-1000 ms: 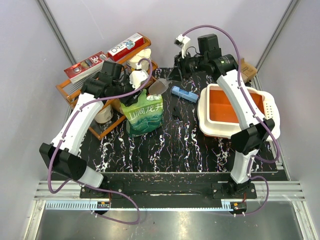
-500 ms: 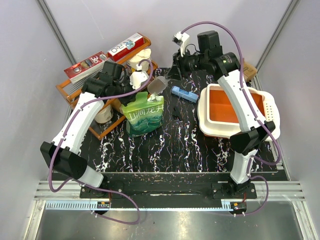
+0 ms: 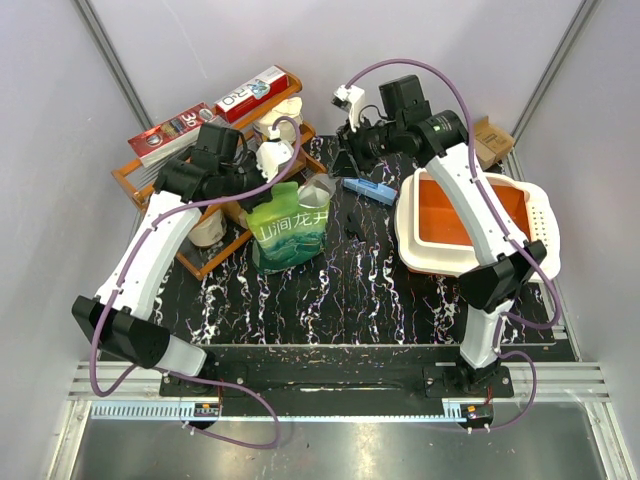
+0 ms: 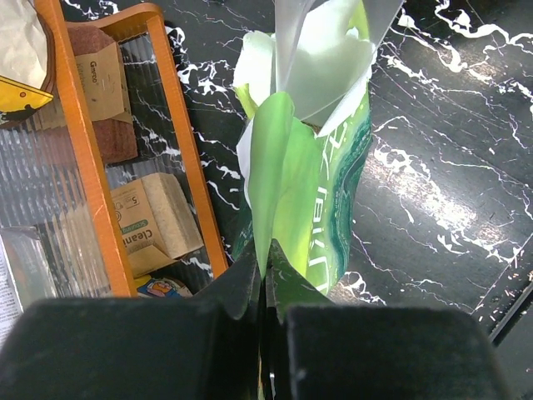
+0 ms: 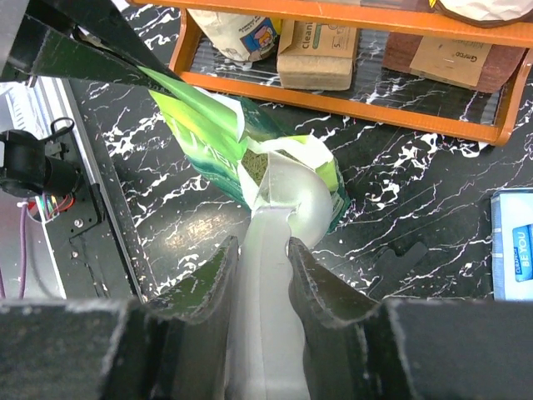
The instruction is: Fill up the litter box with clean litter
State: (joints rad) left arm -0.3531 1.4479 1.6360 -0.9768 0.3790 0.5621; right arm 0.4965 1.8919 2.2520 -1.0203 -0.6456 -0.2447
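The litter box (image 3: 414,250), white rim and orange inside, lies at the right of the table. Its visible orange floor is bare. A glossy green pouch (image 3: 288,230) stands at the centre left. My left gripper (image 3: 258,180) is shut on the pouch's top edge (image 4: 271,167) and holds its mouth open; its jaws (image 4: 265,268) pinch the green film. My right gripper (image 3: 342,162) is shut on the handle of a translucent white scoop (image 5: 265,275). The scoop's bowl (image 5: 296,196) sits in the pouch mouth. Grainy, greenish-tan stuff (image 5: 256,163) shows inside the pouch.
An orange wire rack (image 3: 152,192) with boxes and bags stands at the back left, close behind the pouch. A blue box (image 3: 368,188) and a small black piece (image 3: 355,222) lie between the pouch and the litter box. A perforated white tray (image 3: 541,225) adjoins the box's right side.
My right gripper has moved the scoop only slightly, at the pouch mouth. My left gripper has closed on the pouch edge and has barely shifted.
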